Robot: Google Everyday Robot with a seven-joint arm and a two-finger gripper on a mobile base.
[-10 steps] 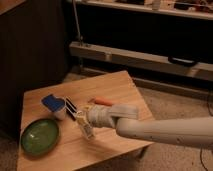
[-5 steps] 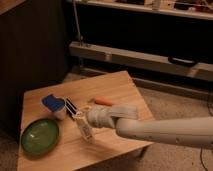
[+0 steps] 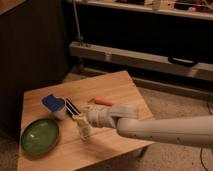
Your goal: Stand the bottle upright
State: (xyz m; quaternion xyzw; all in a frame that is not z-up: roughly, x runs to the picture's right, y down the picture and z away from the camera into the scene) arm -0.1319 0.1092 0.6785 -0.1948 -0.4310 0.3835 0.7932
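Claw [image 3: 73, 107] hovers well above the middle of the table [image 3: 116, 84], arm reaching in from the right. I cannot tell whether it is released or clenched, so I won't claim a grip.

The bottle [image 3: 84, 128] is just below and slightly right of the claw, close against the wrist. It reads as roughly upright, yellowish top uppermost and base clear of the wood, perhaps leaning a little. I cannot tell if the claw is touching it.

Against the views from the last second, almost nothing has shifted. The arm sits in the same spot, but the bottle has come more upright under the claw. My reading is that the lifting part is over and I am still short of the settle-and-let-go stage.

Left of the claw, very near, stands the white tub [image 3: 54, 106] with its blue lid. The green plate [image 3: 40, 136] lies below and to the left. The orange stick [image 3: 104, 101] lies off to the right, behind the wrist.

Next I would lower the bottle straight down, not sideways. A slim bottle like this should tip at the slightest nudge, and the tub leaves little room on the left.
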